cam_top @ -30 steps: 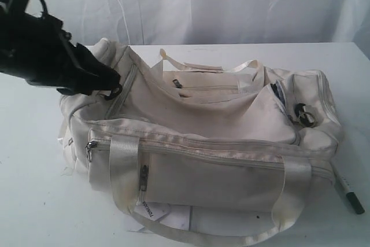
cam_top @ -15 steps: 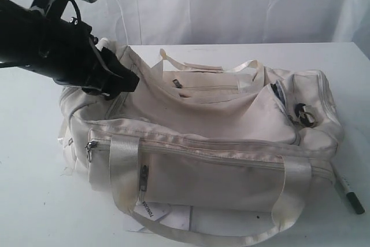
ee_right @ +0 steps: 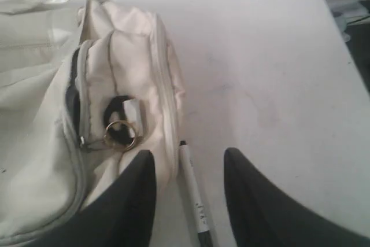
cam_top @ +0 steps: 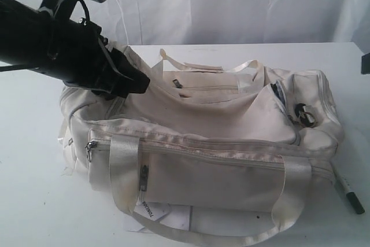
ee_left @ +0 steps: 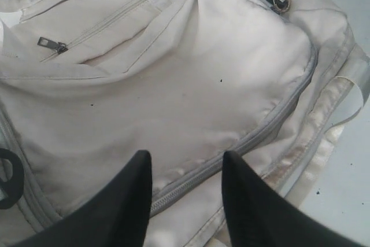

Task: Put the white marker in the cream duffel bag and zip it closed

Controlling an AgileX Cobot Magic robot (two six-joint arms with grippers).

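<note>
The white marker (ee_right: 195, 201), just beside the cream duffel bag (ee_right: 127, 67), runs off the right wrist view's edge, its print too small to read.

Left fingers (ee_left: 124, 201) spread, right fingers (ee_right: 130, 201) — parted

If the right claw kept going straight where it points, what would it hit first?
Most likely the white marker, lying on the table in line with the open jaws of the right gripper, beside the cream duffel bag. Depth is unclear, so that is a guess.
</note>
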